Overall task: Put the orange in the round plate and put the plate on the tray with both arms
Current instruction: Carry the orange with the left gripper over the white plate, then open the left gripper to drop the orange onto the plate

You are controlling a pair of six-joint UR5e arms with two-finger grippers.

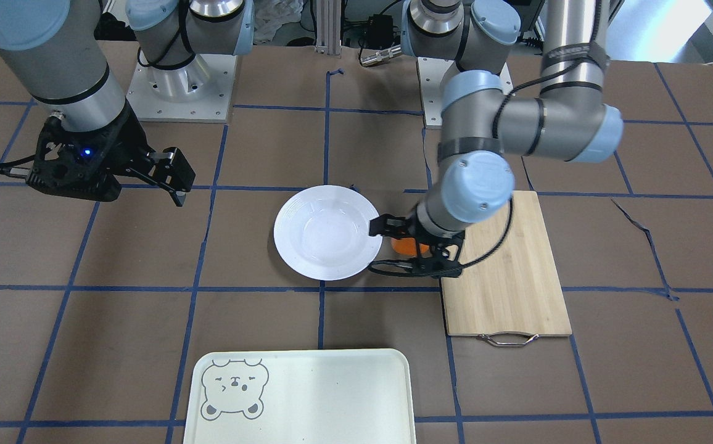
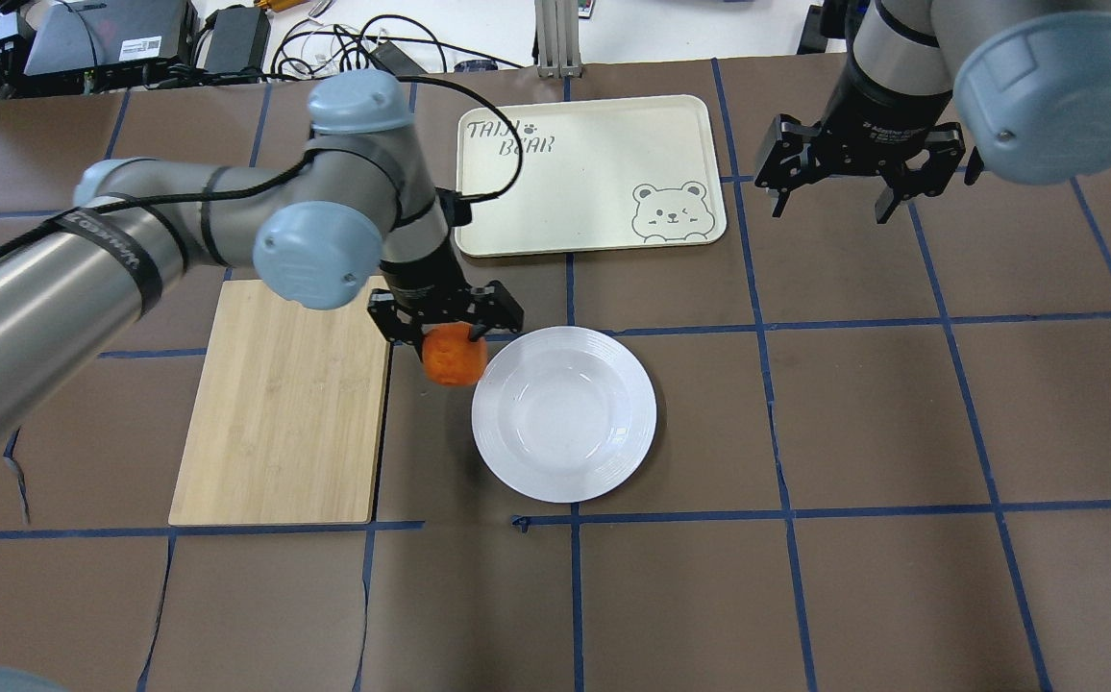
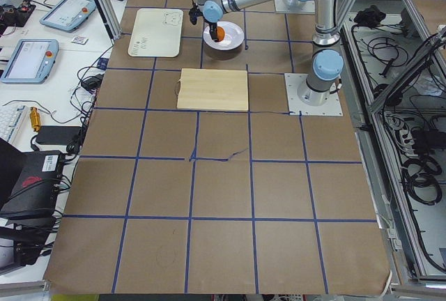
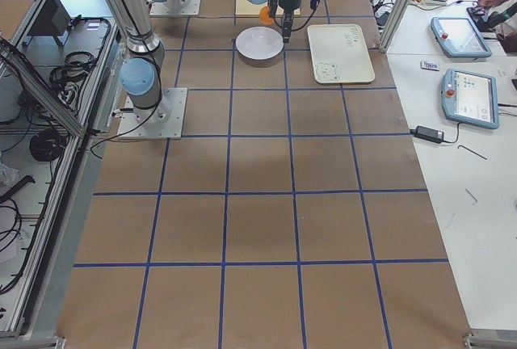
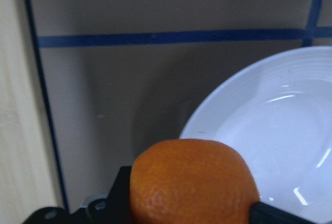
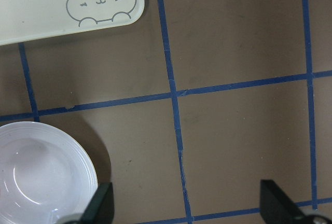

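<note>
My left gripper (image 2: 448, 338) is shut on the orange (image 2: 455, 356), holding it well above the table beside the left rim of the round plate (image 2: 565, 415). In the left wrist view the orange (image 5: 194, 182) fills the lower middle, with the plate (image 5: 275, 125) to its right. From the front, the orange (image 1: 407, 246) sits between the black fingers next to the white plate (image 1: 325, 233), which holds nothing. The tray (image 2: 565, 173) lies beyond the plate with nothing on it. My right gripper (image 2: 839, 197) hangs open right of the tray, holding nothing.
A bamboo cutting board (image 2: 286, 404) with a metal handle lies left of the plate, close under my left arm. Blue tape lines cross the brown table cover. Cables and devices sit past the far edge, and the arm bases (image 1: 177, 80) stand at the robot's side.
</note>
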